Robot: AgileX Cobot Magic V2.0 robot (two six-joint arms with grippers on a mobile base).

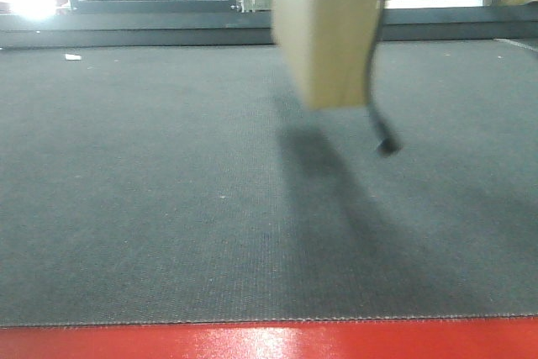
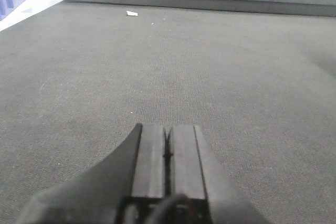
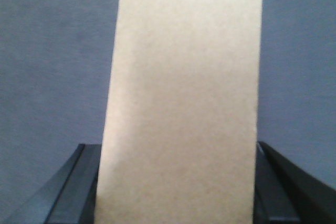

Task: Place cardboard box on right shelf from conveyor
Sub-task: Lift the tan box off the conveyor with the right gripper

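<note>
The cardboard box (image 1: 324, 31) hangs in the air above the conveyor (image 1: 151, 208), over the far half of the belt and not touching it. Its outline is blurred. Its shadow (image 1: 328, 182) lies on the dark matting below it. A thin black cable (image 1: 376, 115) hangs just beside the box. In the right wrist view the right fingers (image 3: 79, 187) stand on both sides of the box and grip it. The left fingers (image 2: 149, 161) are pressed together with nothing between them, low above the conveyor. A small white scrap (image 1: 73, 57) lies on the far left part of the conveyor. The glossy red edge (image 1: 269, 342) runs along the near side of the conveyor.
</note>
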